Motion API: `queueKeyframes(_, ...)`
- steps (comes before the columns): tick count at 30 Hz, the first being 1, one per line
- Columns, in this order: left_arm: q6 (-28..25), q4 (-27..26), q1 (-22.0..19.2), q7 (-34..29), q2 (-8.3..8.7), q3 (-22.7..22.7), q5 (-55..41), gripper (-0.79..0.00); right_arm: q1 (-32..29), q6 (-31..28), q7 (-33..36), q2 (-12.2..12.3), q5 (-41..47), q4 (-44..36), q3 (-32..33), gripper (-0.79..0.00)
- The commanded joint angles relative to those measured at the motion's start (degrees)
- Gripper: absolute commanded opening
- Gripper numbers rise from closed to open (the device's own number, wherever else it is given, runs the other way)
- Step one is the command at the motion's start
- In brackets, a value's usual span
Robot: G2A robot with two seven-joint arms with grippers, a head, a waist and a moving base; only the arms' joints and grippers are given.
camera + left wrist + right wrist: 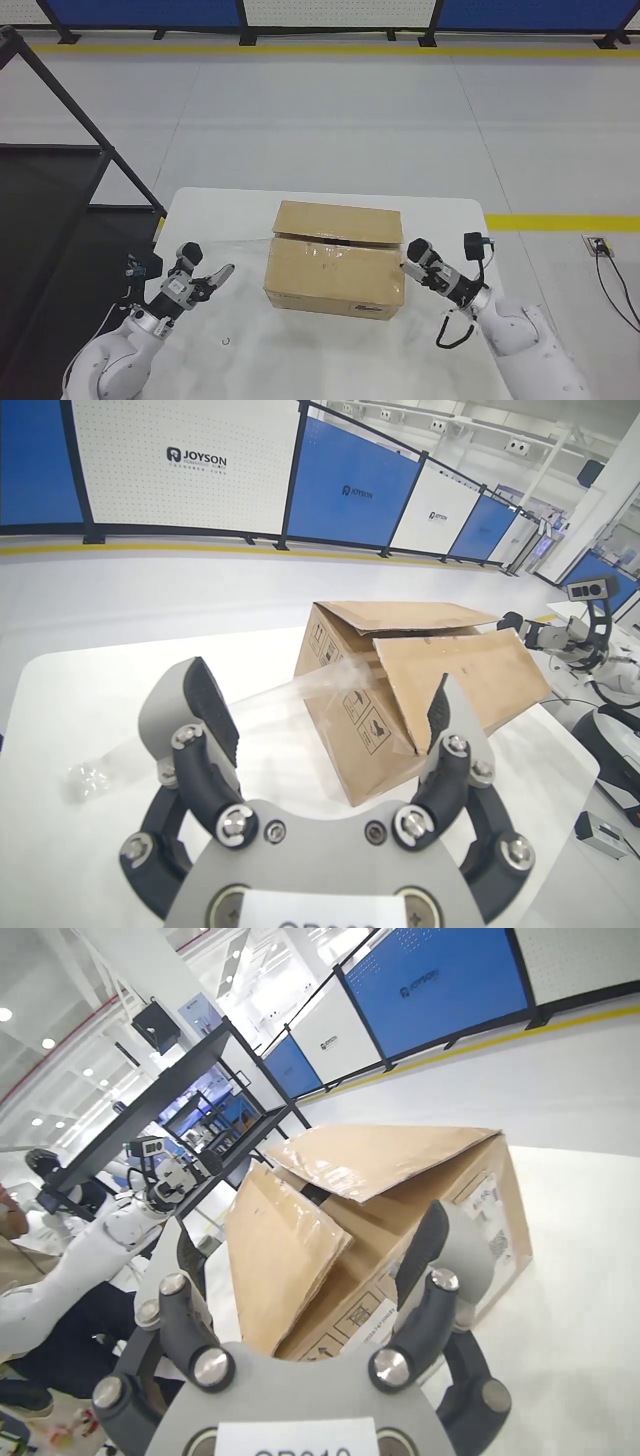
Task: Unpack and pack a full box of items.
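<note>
A brown cardboard box [335, 270] stands in the middle of the white table [240, 210], its two top flaps unsealed and slightly raised. A strip of clear tape [320, 680] trails from the box's end toward my left gripper [327, 705]. That gripper is open and empty, a short way off the box's left end [208, 283]. My right gripper [310, 1248] is open at the box's right end [415, 255], with the corner of the near flap [290, 1248] between its fingers. The left wrist view shows it at the box's far end [520, 632].
A crumpled wad of clear tape [85, 777] lies on the table near the left gripper. A small bit [227, 343] lies near the table's front. A black rack [60, 200] stands off the table's left side.
</note>
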Motion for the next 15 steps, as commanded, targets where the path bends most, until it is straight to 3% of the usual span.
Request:
queueKeyframes(1, -0.18, 0.13, -0.13, -0.41, 0.14, 0.00, -0.46, 0.000, 0.64, -0.55, 4.94, 0.22, 5.83, 0.81, -0.69, 0.000)
queueKeyframes(11, -0.76, 0.80, -1.25, -1.78, 0.73, 1.01, -2.16, 0.000, -1.46, -3.36, 23.48, 2.30, 29.13, -4.83, -2.02, 0.000)
queueKeyframes(15, -0.26, 0.82, -1.96, -2.31, 0.86, 1.80, -3.51, 0.000, -4.18, -3.36, 24.66, 3.71, 32.76, -10.60, -2.05, 0.000)
